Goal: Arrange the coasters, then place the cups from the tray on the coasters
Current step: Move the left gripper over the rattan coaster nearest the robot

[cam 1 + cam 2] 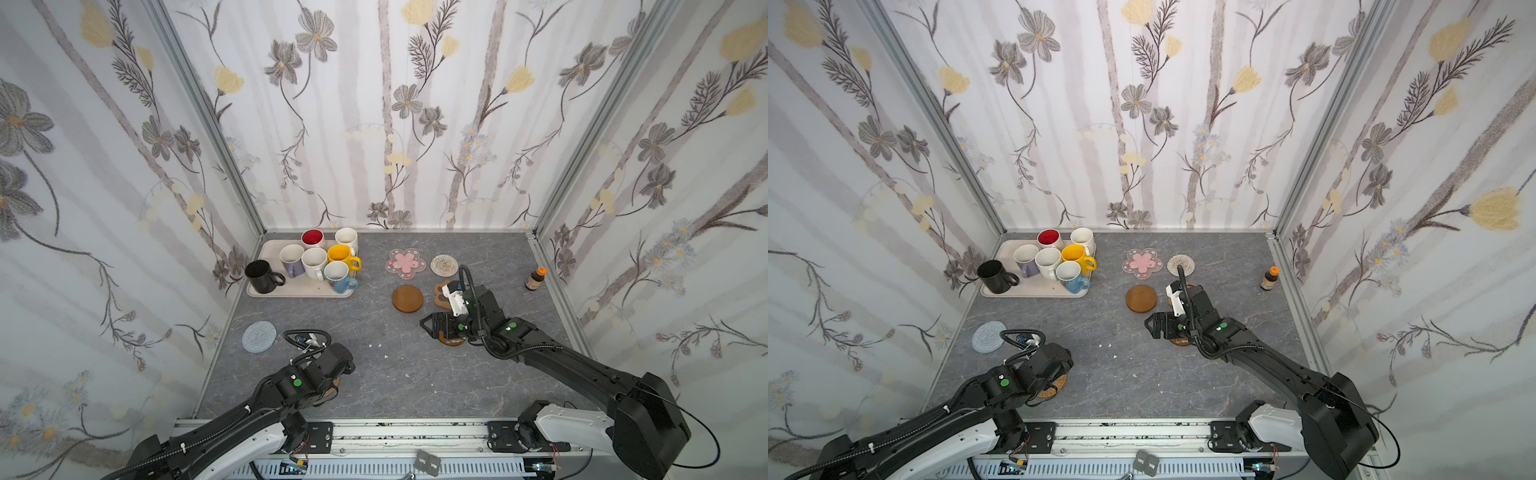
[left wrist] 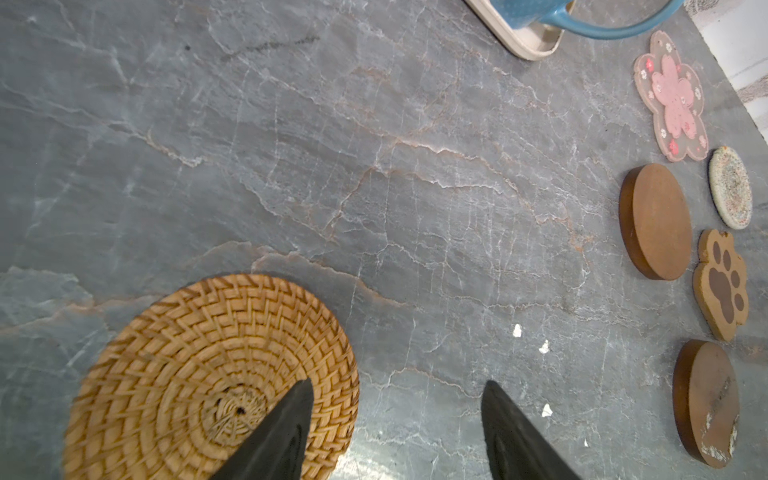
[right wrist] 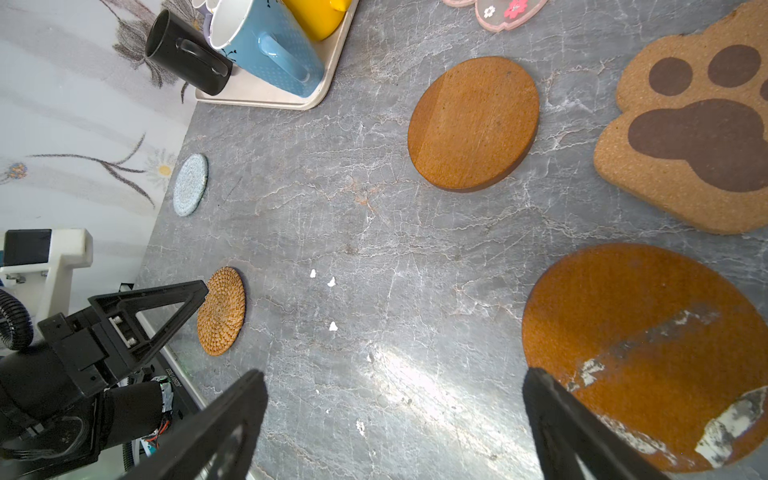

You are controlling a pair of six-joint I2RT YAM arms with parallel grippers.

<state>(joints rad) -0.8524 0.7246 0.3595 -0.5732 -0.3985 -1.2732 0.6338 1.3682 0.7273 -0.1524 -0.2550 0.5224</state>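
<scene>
I am holding my left jaws partly open and empty at the near left of the grey marbled surface [image 1: 395, 386]. One jaw is lying over the round tan rattan coaster [image 2: 199, 374], which is resting flat, and the other is over bare stone. My right jaws are standing wide open and gripping nothing, with one jaw over the scuffed brown wooden disc [image 3: 640, 332] at the near right.

Beyond it the brown paw-shaped cork coaster [image 3: 685, 137] is pointing its toes toward the far side, and my right arm is partly covering it in both top views. The clean brown wooden disc [image 1: 408, 298] is lying just left of it. The pink blossom coaster [image 1: 405, 263] and white woven coaster [image 1: 444, 265] are lying farther back. The grey woven coaster [image 1: 259, 336] is sitting alone at the left.

The seven ceramic mugs [image 1: 313, 262] are standing on the cream rectangular tray [image 1: 299, 291] at the far left. The yellow mug [image 1: 341, 255] and light blue mug [image 1: 338, 277] are pointing their handles right. A small brown bottle [image 1: 535, 279] is standing by the right wall.
</scene>
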